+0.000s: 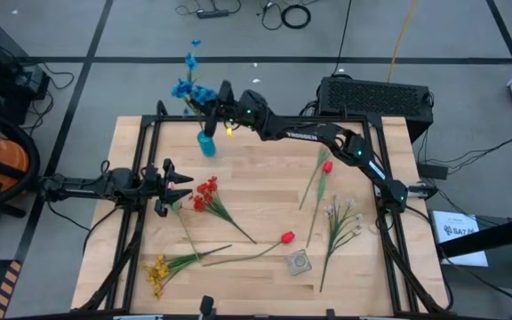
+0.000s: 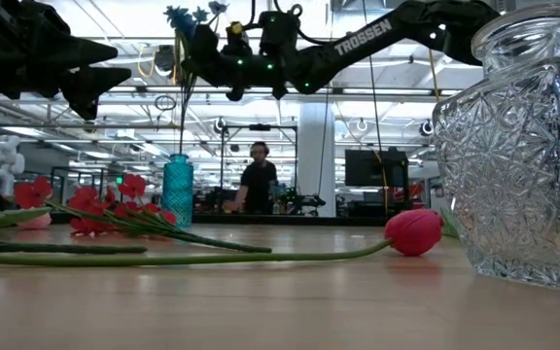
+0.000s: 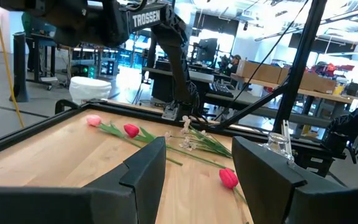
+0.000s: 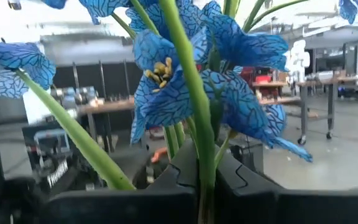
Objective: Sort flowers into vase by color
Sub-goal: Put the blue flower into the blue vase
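Observation:
My right gripper [image 1: 210,116] is shut on a blue spray [image 1: 189,84] above the teal cup [image 1: 206,142], near the table's far edge. In the low view the spray's thin stem [image 2: 181,117] runs down into the teal cup [image 2: 177,190]. My left gripper [image 1: 172,185] is open, raised over the left side of the table beside the red cluster [image 1: 205,191], and touches nothing. Lying flat on the wood are yellow sprigs [image 1: 160,271], a red tulip [image 1: 287,237], two more tulips [image 1: 327,166] and white blossoms [image 1: 340,218]. A low square holder [image 1: 300,263] stands near the front. My right gripper pinches the blue spray's green stem [image 4: 205,186] between its two fingers, just below the blossoms [image 4: 197,74]. The fingers come level from the table's right side and lie across the stem. The spray stands upright, and its lower end reaches into the teal cup.
The cut-glass holder [image 2: 523,146] fills the right of the low view, with the red tulip [image 2: 414,231] beside it. The left wrist view shows tulips [image 3: 131,130] and white blossoms [image 3: 188,137] ahead of the open fingers. A black frame [image 1: 140,133] borders the table. A person [image 2: 258,180] sits far behind.

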